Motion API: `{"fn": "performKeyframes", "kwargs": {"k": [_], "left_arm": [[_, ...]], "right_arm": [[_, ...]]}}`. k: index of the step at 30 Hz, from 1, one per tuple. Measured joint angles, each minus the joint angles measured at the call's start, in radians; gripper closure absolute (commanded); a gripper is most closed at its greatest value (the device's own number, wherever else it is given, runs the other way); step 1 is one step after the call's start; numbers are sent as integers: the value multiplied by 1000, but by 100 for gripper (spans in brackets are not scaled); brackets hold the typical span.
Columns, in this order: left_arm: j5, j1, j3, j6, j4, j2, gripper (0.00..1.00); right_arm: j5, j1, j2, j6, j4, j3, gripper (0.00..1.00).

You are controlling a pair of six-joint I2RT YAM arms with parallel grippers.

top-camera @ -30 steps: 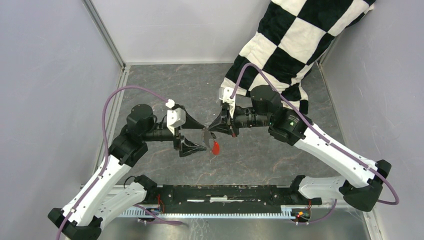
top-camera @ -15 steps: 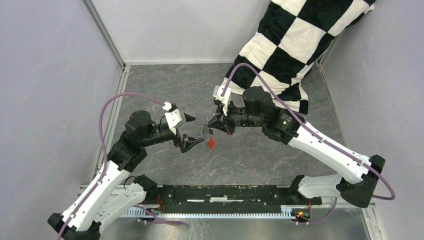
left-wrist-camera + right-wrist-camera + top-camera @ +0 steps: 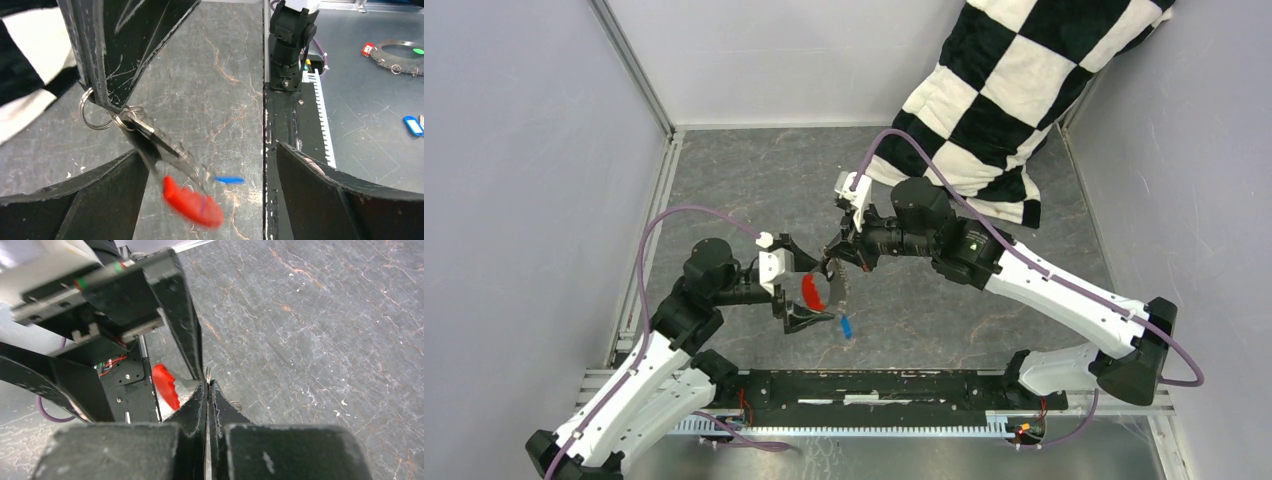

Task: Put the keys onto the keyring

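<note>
My right gripper (image 3: pixel 832 257) is shut on the thin grey keyring (image 3: pixel 95 113); its jaws pinch the loop edge-on (image 3: pixel 207 390). A key with a black head and silver blade (image 3: pixel 159 145) hangs from the ring. The blurred red tag (image 3: pixel 193 202) dangles below it, also seen as red tag (image 3: pixel 810 290) and red tag (image 3: pixel 165 385). My left gripper (image 3: pixel 818 290) is open wide around the hanging bunch, touching nothing, its fingers (image 3: pixel 75 200) on either side. A blue key (image 3: pixel 846 326) hangs from the bunch over the table, blurred blue key (image 3: pixel 230 179).
A black-and-white checkered cushion (image 3: pixel 994 90) lies at the back right. The black base rail (image 3: pixel 874 385) runs along the near edge. White walls close in the left, back and right. Beyond the rail, a lower surface holds a blue tag (image 3: pixel 413 125) and a metal ring plate (image 3: pixel 400 50).
Both grippers moved lower, the right one also left. The left jaws opened wider and now flank the swinging red tag. A blue key now shows lower than before.
</note>
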Motion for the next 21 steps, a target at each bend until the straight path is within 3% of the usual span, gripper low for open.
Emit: {"fn": "performKeyframes", "kwargs": {"k": [2,4,10,13,16,18,19,21], "left_arm": [[-5,0,-27,-18,37,13,1],[-14,0,-34,-28,61,25,11],[-92,2,-35,0,81,28,63],[-141,11,-35,32,64,18,85],[-132,9,-35,83,32,-2,87],[-129,11,-35,108,22,-6,95],[-126,11,-35,119,19,-7,97],[-119,11,-32,134,12,-5,98]], "right_arm": [[11,10,7,14,15,0,100],[18,17,8,26,31,0,100],[32,22,8,53,72,-1,100],[-3,37,4,72,66,-2,100],[-10,40,-1,81,67,-8,100],[-13,44,-8,86,66,-15,99],[-15,45,-11,87,66,-19,94],[-16,46,-12,89,64,-19,75]]}}
